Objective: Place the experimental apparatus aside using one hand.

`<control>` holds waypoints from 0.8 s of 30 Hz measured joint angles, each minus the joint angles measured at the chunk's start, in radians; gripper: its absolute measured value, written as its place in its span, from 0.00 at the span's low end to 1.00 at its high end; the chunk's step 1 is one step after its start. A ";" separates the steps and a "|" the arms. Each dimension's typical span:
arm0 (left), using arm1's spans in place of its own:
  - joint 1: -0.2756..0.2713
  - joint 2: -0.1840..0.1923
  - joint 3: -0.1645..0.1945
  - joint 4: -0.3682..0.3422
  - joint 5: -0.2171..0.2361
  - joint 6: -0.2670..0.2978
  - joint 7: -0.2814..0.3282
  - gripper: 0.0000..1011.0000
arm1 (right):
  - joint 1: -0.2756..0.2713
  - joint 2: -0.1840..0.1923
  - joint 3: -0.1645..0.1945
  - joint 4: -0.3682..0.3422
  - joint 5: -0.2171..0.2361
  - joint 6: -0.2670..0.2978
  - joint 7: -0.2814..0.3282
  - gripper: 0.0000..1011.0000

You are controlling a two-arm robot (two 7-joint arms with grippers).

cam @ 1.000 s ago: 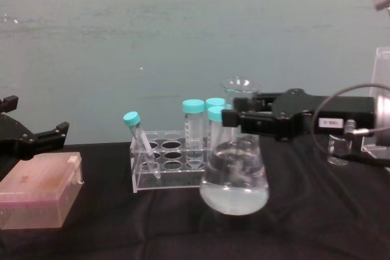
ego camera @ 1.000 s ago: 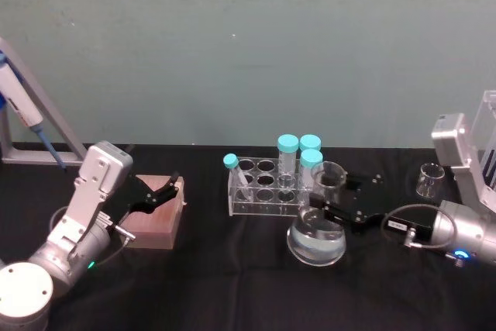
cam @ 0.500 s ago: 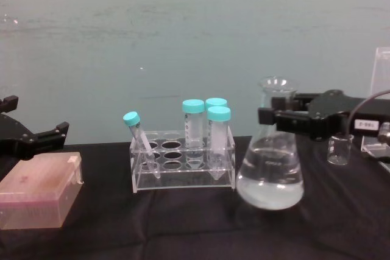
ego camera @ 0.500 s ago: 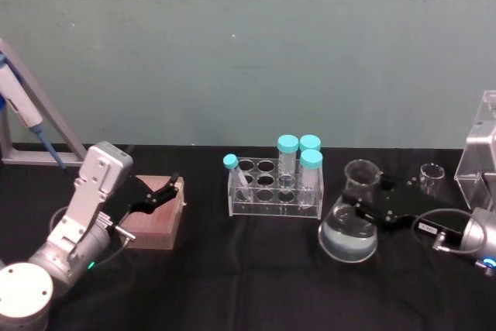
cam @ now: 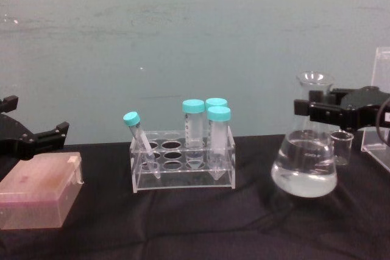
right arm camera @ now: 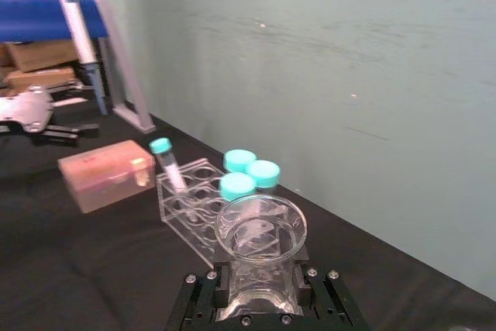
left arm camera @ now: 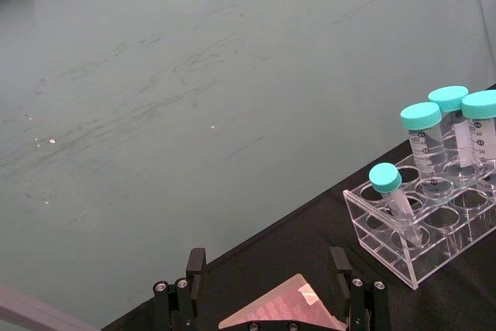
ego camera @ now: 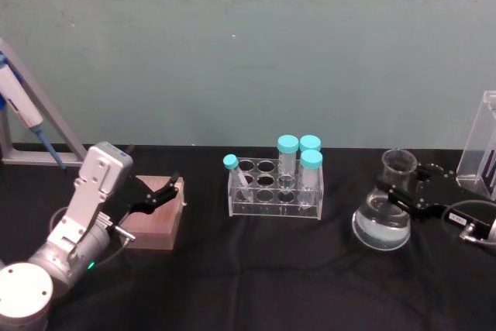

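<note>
Since a second ago the flask (ego camera: 382, 213) has travelled from just in front of the tube rack (ego camera: 275, 189) out toward the table's right edge, carried by the right gripper (ego camera: 397, 191), and now sits well apart from the rack. The jaws are closed on the flask's neck, one on each side, just under the lip, as the right wrist view shows. From the chest view I cannot tell whether the base touches the black table (ego camera: 256, 269) or hangs just above it.

The flask stands upright, long axis vertical, mouth up, with clear liquid filling the wide bottom. A small beaker (cam: 341, 147) stands just behind it, and a clear stand (ego camera: 482, 145) is at the far right edge.

To finish well, I would lower it straight down without tilting, stay short of the beaker, and let go only once the base is flat.

The left gripper (ego camera: 159, 198) is parked, jaws wide, over the pink box (ego camera: 159, 218) near the left edge.
</note>
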 joint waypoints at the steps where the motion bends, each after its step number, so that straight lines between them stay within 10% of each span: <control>1: 0.000 0.000 0.000 0.000 0.000 0.000 0.000 0.99 | -0.001 0.000 0.006 0.003 -0.003 0.002 -0.009 0.45; 24: 0.000 0.000 0.000 0.000 0.000 0.000 0.000 0.99 | -0.010 -0.008 0.076 0.034 -0.056 0.014 -0.075 0.45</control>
